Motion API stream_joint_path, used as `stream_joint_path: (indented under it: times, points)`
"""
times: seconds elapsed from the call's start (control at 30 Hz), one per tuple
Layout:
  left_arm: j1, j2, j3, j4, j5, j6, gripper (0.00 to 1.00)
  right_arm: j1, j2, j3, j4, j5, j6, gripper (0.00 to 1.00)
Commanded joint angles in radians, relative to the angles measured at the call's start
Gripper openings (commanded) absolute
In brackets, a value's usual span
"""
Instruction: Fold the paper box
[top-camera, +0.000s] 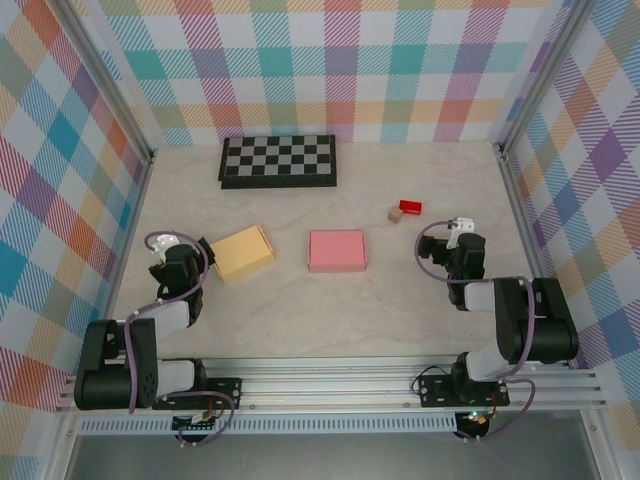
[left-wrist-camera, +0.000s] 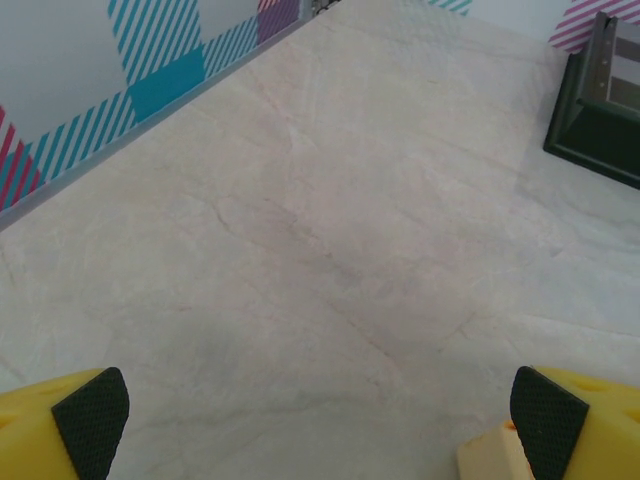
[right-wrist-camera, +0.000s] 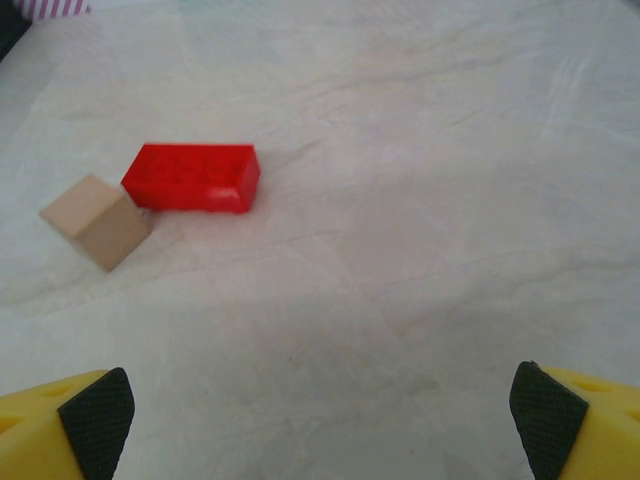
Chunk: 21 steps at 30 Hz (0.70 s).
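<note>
One pale, marble-veined table (top-camera: 300, 320) carries everything. One flat black-and-white chessboard (top-camera: 279, 161) lies at its far side. There are two paper boxes, both low matte card rectangles: the tan box (top-camera: 241, 252) just beside my left gripper (left-wrist-camera: 320, 420), the pink box (top-camera: 337, 250) mid-table between my arms. Both my grippers stand with jaws wide apart, holding nothing. My right gripper (right-wrist-camera: 320, 415) faces one glossy red brick (right-wrist-camera: 192, 177) and, just beside it, one small plain wooden cube (right-wrist-camera: 97, 220).
</note>
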Motion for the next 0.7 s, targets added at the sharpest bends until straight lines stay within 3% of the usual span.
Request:
stream_joint_path:
  times: [0.0,0.1,0.23,0.67]
  points:
    - [0.012,0.005,0.020,0.052,0.033,0.034,1.00,-0.003,0.007,0.009,0.101,-0.063,-0.034,1.00]
    - [0.001,0.038,0.009,0.129,0.111,0.037,1.00,-0.003,0.016,0.048,0.039,-0.067,-0.032,1.00]
    - [-0.056,0.144,-0.014,0.296,0.059,0.058,1.00,-0.004,0.018,0.059,0.022,-0.103,-0.048,1.00]
    - [-0.113,0.181,0.048,0.231,0.032,0.124,1.00,-0.003,0.019,0.066,0.010,-0.105,-0.050,1.00]
